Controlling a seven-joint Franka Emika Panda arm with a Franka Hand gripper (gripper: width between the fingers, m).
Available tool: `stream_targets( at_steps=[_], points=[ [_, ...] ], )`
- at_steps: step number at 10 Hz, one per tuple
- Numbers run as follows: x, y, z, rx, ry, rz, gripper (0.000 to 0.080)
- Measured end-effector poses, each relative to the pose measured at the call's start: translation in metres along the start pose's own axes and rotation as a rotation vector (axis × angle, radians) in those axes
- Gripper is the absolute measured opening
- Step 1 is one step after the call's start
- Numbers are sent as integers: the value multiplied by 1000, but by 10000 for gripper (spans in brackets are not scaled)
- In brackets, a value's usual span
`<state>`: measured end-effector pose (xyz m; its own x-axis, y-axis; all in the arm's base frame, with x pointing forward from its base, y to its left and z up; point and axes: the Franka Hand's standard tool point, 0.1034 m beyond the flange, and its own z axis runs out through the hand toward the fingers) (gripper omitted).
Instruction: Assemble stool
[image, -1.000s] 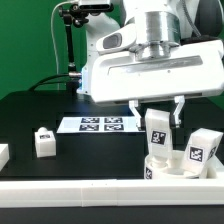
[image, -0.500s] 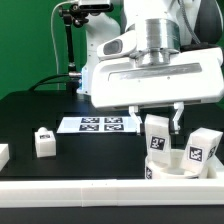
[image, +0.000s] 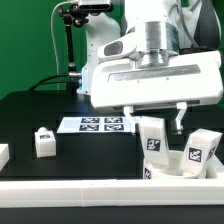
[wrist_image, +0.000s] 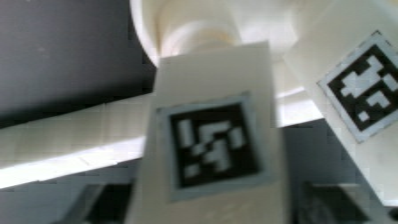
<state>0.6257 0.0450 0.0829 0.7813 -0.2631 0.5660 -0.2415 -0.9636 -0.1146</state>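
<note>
My gripper (image: 155, 120) hangs over the round white seat (image: 168, 166) at the front of the exterior view's right. A white tagged leg (image: 151, 138) stands between the fingers, tilted, with its lower end on the seat. The fingers (image: 128, 113) stand apart from its sides. In the wrist view the leg (wrist_image: 214, 130) fills the middle, with dark gaps between it and each finger of the gripper (wrist_image: 217, 208), and the seat (wrist_image: 199, 30) lies beyond it. A second leg (image: 200, 148) stands at the seat's right and also shows in the wrist view (wrist_image: 365, 85).
A third leg (image: 43, 141) lies alone on the black table at the exterior view's left, and another white part (image: 3, 154) shows at the far left edge. The marker board (image: 98, 124) lies mid-table. A long white border rail (image: 90, 190) runs along the front.
The fingers have spread apart. The leg between them has sunk a little and tilted toward the exterior view's left.
</note>
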Motion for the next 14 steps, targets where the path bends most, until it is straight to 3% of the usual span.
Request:
stream_targets(
  at_steps=[1, 2, 3, 8, 12, 14],
  points=[
    [0, 0, 0, 0, -1, -1, 495],
    [2, 0, -2, 1, -7, -6, 624],
    [9, 2, -7, 2, -1, -12, 642],
    [32, 12, -20, 0, -39, -25, 649],
    [29, 12, -17, 2, -78, -28, 649],
    [24, 14, -11, 7, -245, -29, 649]
  ],
)
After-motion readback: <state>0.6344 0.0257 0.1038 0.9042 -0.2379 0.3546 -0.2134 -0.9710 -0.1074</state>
